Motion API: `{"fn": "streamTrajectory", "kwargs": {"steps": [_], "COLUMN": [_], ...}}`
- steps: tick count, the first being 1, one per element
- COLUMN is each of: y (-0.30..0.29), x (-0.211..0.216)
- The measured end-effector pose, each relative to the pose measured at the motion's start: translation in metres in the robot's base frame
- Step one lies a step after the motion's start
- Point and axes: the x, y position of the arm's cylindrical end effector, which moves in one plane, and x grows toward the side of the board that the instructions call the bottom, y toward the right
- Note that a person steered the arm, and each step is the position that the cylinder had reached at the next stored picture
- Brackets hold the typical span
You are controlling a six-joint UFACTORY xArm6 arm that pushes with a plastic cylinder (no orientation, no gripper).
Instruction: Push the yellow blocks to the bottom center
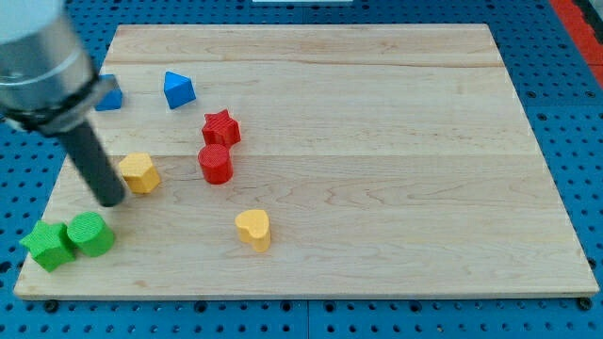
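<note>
The rod has no hand to open or close; its tip (pixel 111 200) sits just left of the yellow hexagon block (pixel 139 173). A rightward shove risks driving that block into the red cylinder (pixel 216 163) rather than toward the yellow heart block (pixel 252 229).

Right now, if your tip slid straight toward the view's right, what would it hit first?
My tip sits just left of the yellow hexagonal block, so it would likely meet that first, perhaps only clipping its lower edge. Beyond it stands the red cylinder block; exact alignment is hard to judge.
</note>
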Motion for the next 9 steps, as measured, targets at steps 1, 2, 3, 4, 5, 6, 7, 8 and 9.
{"fn": "streamTrajectory", "kwargs": {"steps": [1, 2, 3, 4, 5, 6, 7, 8, 9], "y": [-0.013, 0.025, 0.067, 0.114, 0.124, 0.090, 0.081, 0.087, 0.118], "x": [-0.046, -0.052, -0.028, -0.013, 0.001, -0.013, 0.005, 0.021, 0.024]}}
